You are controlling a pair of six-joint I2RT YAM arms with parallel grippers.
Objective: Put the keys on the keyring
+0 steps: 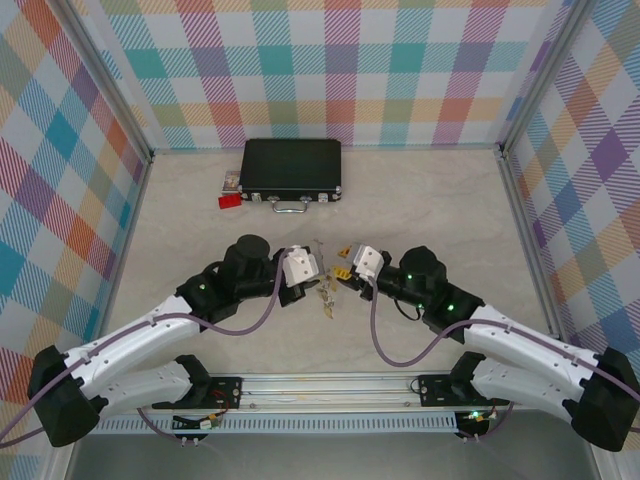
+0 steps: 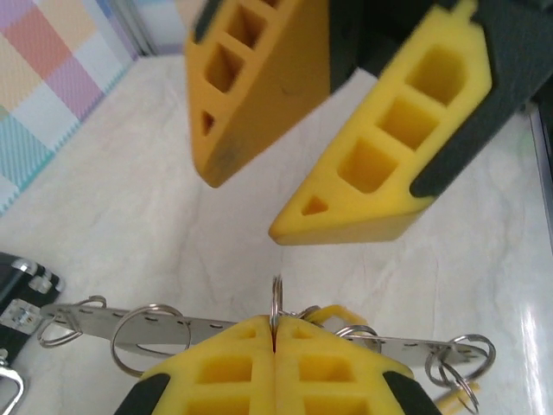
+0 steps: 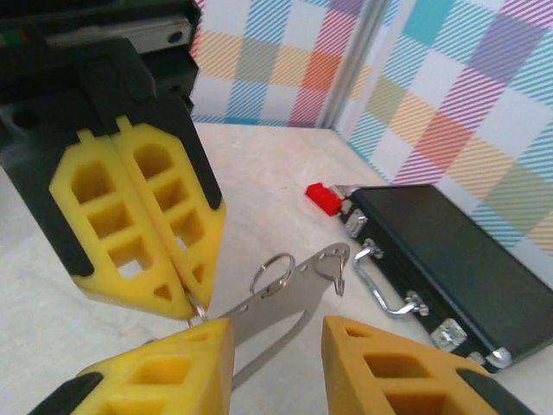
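The keyring (image 3: 294, 290), a flat grey metal loop carrying small split rings, hangs in the air between both grippers. In the left wrist view it runs level (image 2: 207, 328) just behind my left gripper (image 2: 275, 324), which is shut on one small split ring (image 2: 276, 298) of it. My right gripper (image 3: 276, 333) is open, and the loop's near end passes by its left finger. Facing each other at mid-table are the left gripper (image 1: 316, 272) and the right gripper (image 1: 344, 262). Keys with yellow heads (image 1: 328, 297) dangle below them, and one yellow head (image 2: 341, 311) peeks past the left fingers.
A shut black case (image 1: 290, 168) with a metal handle lies at the back, also seen at the right in the right wrist view (image 3: 449, 259). A small red block (image 1: 229, 201) sits by its left end. Plaid walls close in the pale table (image 1: 420, 215).
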